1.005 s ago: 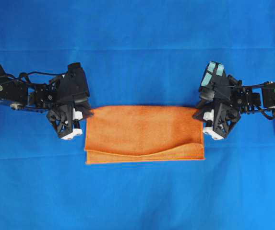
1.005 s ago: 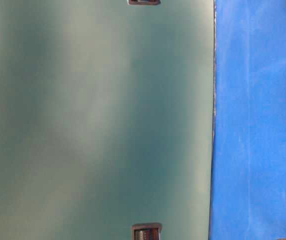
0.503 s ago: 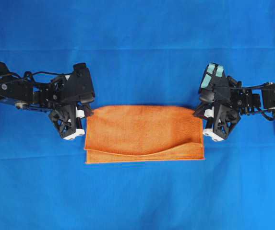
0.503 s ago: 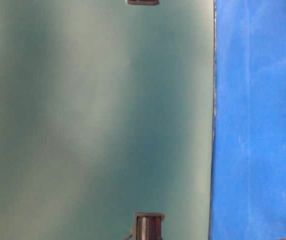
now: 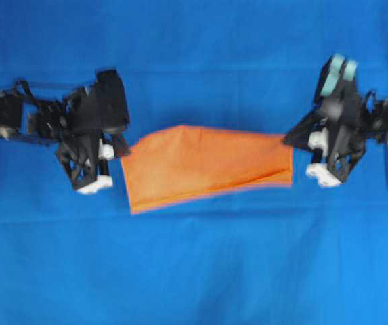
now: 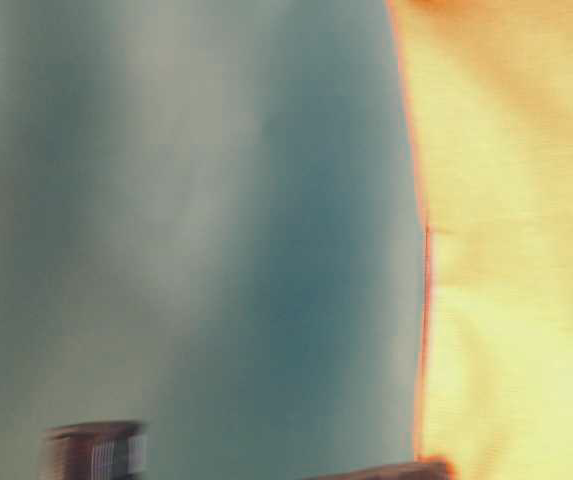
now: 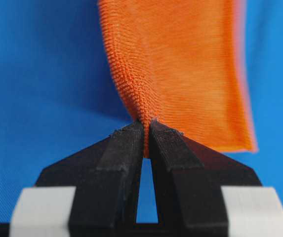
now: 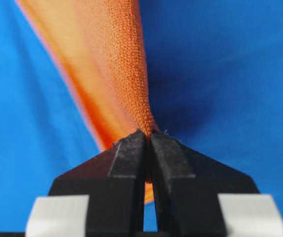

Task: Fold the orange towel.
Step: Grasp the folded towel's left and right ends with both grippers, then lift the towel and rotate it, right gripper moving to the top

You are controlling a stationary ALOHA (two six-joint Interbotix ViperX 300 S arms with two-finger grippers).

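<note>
orange towel [image 5: 207, 166] stretched mid-table, left tool [image 5: 120, 150] pinching its left end, right tool [image 5: 290, 139] pinching its right end

The orange towel [image 7: 181, 74] is fuzzy, finely knitted cloth. The blue table covering [image 5: 194, 271] looks smooth, matt fabric. Gripper fingers [image 7: 124, 163] are matt black plastic.

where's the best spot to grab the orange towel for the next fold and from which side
Probably where it is pinched now: the two far corners of the orange towel, one from each short end. The left gripper and right gripper each have jaws shut on a bunched corner, so the half-folded cloth hangs spread between them over the blue table covering.
</note>
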